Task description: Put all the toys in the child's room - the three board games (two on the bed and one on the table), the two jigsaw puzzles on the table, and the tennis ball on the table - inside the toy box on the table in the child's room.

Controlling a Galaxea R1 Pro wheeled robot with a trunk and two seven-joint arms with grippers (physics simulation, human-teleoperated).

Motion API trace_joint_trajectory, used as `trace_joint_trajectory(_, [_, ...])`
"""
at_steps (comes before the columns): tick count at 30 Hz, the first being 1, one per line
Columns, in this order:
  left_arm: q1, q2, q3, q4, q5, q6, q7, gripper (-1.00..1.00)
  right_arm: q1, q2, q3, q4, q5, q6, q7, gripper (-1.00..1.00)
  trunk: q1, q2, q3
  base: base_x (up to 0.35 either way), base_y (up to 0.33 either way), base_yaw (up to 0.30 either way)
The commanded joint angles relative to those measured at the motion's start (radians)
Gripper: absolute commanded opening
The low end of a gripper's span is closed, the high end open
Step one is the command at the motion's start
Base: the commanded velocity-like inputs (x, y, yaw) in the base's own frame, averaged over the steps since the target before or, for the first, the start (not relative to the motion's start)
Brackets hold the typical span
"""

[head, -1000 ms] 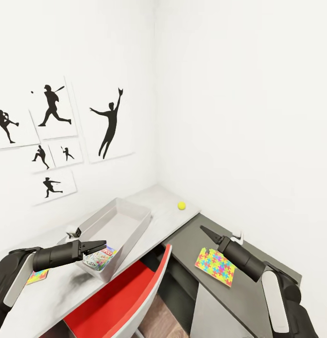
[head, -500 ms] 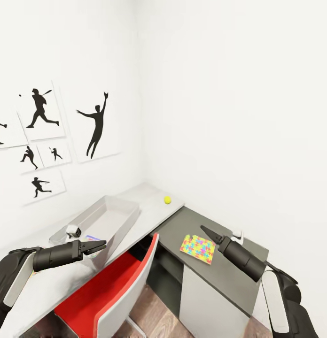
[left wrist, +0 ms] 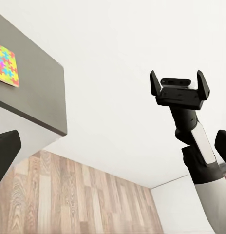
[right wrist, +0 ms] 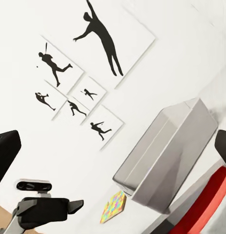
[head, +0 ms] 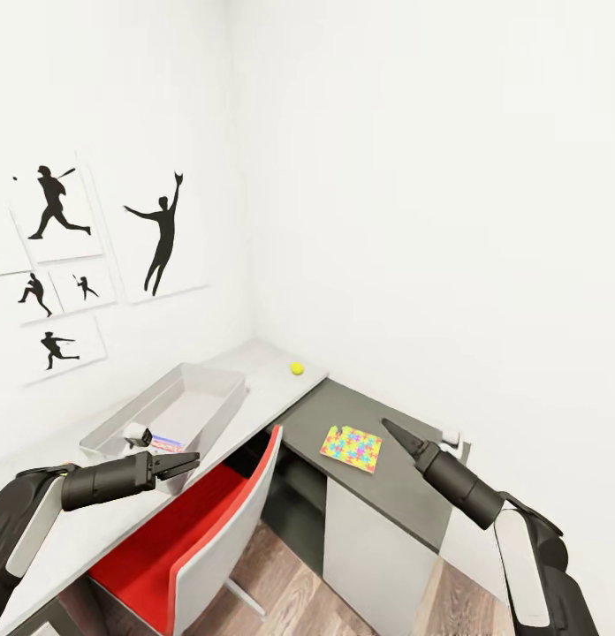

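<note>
Both grippers, left (head: 188, 461) and right (head: 389, 427), hover with fingers parted and empty, apparently between pickups; a jigsaw puzzle (head: 351, 447) awaits on the dark surface (head: 405, 495) right of the toy box (head: 221, 378).

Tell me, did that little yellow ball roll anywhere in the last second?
No. The camera swung, shifting the whole picture; the tennis ball sits at the same spot on the table, beyond the toy box's far end.
</note>
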Motion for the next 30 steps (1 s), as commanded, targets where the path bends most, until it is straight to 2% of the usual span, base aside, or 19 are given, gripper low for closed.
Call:
trace_joint_trajectory(1, [0.000, 0.001, 0.001, 0.000, 0.002, 0.007, -0.002, 1.00, -0.001, 0.002, -0.002, 0.000, -0.002, 0.006, 0.002, 1.00, 0.000, -0.002, -0.002, -0.020, 0.000, -0.235])
trace_joint_trajectory(26, [0.000, 0.000, 0.001, 0.001, 0.002, 0.007, -0.002, 1.00, -0.001, 0.002, -0.004, 0.002, -0.006, 0.006, 0.000, 1.00, 0.000, -0.002, -0.015, -0.003, 0.000, -0.253])
trace_joint_trajectory(30, [0.000, 0.000, 0.000, 0.001, 0.002, 0.007, -0.002, 1.00, -0.001, 0.003, -0.016, 0.003, -0.006, 0.006, 0.000, 1.00, 0.000, -0.002, -0.016, 0.000, 0.000, -0.267])
